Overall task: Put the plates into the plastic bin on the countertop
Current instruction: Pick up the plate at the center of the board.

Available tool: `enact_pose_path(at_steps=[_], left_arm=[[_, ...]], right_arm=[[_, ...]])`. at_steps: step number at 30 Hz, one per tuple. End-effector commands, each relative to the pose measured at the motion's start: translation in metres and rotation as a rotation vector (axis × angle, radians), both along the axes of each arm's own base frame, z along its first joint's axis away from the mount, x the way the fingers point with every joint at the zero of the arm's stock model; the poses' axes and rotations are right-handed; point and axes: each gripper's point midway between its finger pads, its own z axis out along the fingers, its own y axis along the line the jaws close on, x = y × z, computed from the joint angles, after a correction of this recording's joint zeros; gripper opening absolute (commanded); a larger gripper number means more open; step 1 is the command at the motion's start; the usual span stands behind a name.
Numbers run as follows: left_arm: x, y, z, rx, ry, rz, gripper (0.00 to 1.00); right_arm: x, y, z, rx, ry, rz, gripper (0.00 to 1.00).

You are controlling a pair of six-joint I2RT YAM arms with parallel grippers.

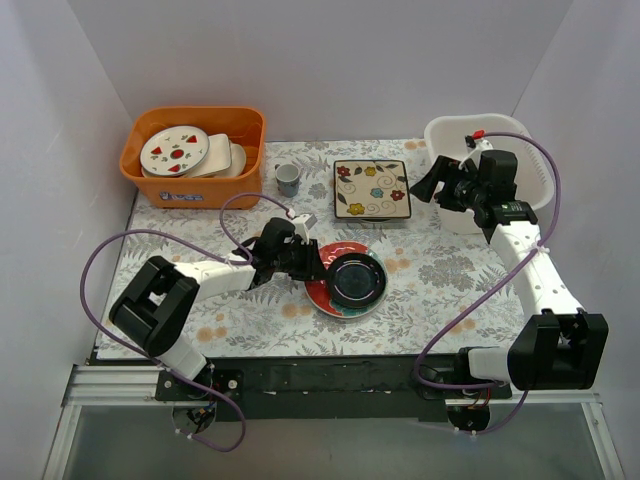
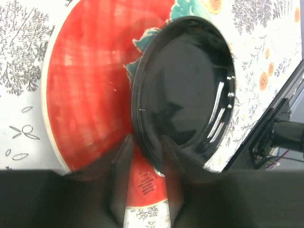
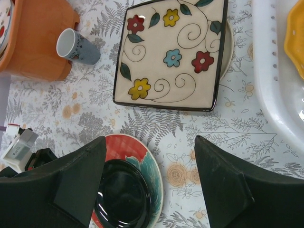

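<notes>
Dark plate [image 1: 358,280]: round, shiny and black. It sits on top of the red plate, in the middle of the tabletop [image 1: 450,270].
Red plate [image 1: 322,293]: round and red, with a teal pattern and a pale rim. It lies flat under the dark plate.
Square plate [image 1: 371,188]: cream with a black edge, curly stems and red, yellow and blue flowers. It lies flat at the back, between the cup [image 1: 288,179] and the white bin [image 1: 440,135].
Yellow plate [image 3: 295,38]: only its edge shows, inside the white bin.
White bin: wide rim, back right corner.
Left claw [image 1: 312,265]: low at the left edge of the two stacked plates, with a narrow gap. I cannot tell if it pinches a plate.
Right claw [image 3: 149,142]: wide, with nothing in it, up in the air beside the white bin.
Orange bin [image 1: 190,190]: back left, with pale plates [image 1: 174,150], one of which has red and green marks.
</notes>
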Motion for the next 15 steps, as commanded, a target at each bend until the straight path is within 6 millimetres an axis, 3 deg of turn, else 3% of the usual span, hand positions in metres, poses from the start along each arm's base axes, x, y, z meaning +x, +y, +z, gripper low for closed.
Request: enact_pose_path(at_steps=[1, 4, 9, 15], left_arm=[[0.001, -0.007, 0.004, -0.018, -0.014, -0.031, 0.12], [0.0, -0.005, 0.002, -0.01, -0.01, -0.023, 0.0], [0.001, -0.003, 0.0, -0.001, -0.011, -0.015, 0.0], [0.001, -0.004, -0.006, 0.001, 0.005, -0.017, 0.0]], right_arm=[[-0.004, 0.0, 0.015, -0.022, -0.052, 0.015, 0.81], [-0.005, -0.001, 0.016, -0.029, -0.053, 0.021, 0.81], [-0.011, 0.004, 0.013, -0.017, -0.053, 0.052, 0.81], [-0.035, 0.028, -0.002, 0.031, -0.036, 0.208, 0.81]])
